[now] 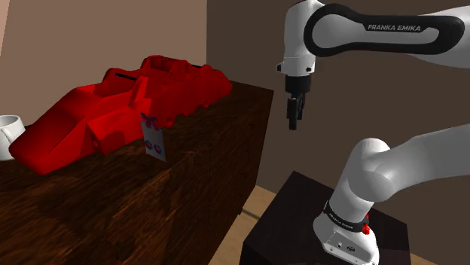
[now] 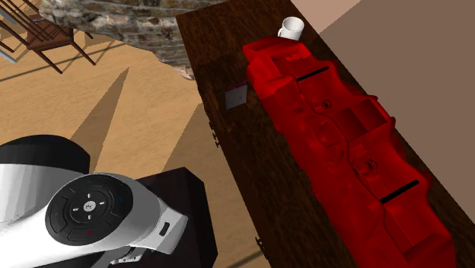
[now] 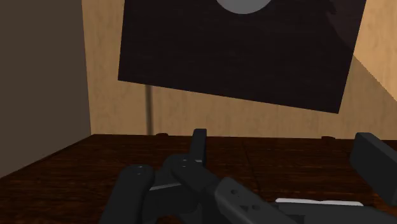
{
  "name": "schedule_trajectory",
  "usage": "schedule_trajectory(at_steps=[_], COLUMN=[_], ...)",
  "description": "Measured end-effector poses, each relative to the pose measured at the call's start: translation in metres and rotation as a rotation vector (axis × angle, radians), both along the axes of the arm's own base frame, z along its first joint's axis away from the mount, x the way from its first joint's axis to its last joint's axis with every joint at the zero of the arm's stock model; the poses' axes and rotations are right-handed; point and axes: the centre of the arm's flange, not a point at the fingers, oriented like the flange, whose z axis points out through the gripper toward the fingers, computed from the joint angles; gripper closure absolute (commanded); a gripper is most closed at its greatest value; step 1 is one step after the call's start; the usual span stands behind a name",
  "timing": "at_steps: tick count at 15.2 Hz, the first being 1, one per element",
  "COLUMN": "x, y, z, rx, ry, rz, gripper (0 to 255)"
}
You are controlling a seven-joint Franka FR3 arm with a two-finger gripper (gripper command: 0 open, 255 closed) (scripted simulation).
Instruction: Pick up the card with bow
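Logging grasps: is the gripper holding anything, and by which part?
Nothing is held: the black two-finger gripper hangs open, far from the small white bow-topped card.

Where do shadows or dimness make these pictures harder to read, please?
Shoulder view: dim, the dark wooden tabletop loses grain in shadow, though the small white card with a bow stands out. Second exterior view: brighter, a long shadow crosses the tan floor.

Shoulder view is looking leftward from beside the stand (image 1: pixel 297 218) over the tabletop (image 1: pixel 113 218). Second exterior view is peering steeply down past the arm (image 2: pixel 91 209), sharing that tabletop. Wrist view is facing the stand.
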Motion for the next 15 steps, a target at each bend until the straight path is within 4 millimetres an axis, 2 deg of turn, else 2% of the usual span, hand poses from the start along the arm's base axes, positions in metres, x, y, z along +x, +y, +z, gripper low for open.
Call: schedule_trajectory(at_steps=[2,5,9,12,15], x=[0.005,0.029,0.073,0.105,0.133], y=[0.0,0.004,0.011,0.022,0.035], z=[-0.002,-0.01,-0.02,-0.03,-0.031], rx=[0.009,0.059,0.136,0.195,0.253], ry=[-0.005,-0.037,-0.088,-0.128,-0.168], rz=[0.015,0.099,0.229,0.328,0.427], gripper=[0,0,0,0,0])
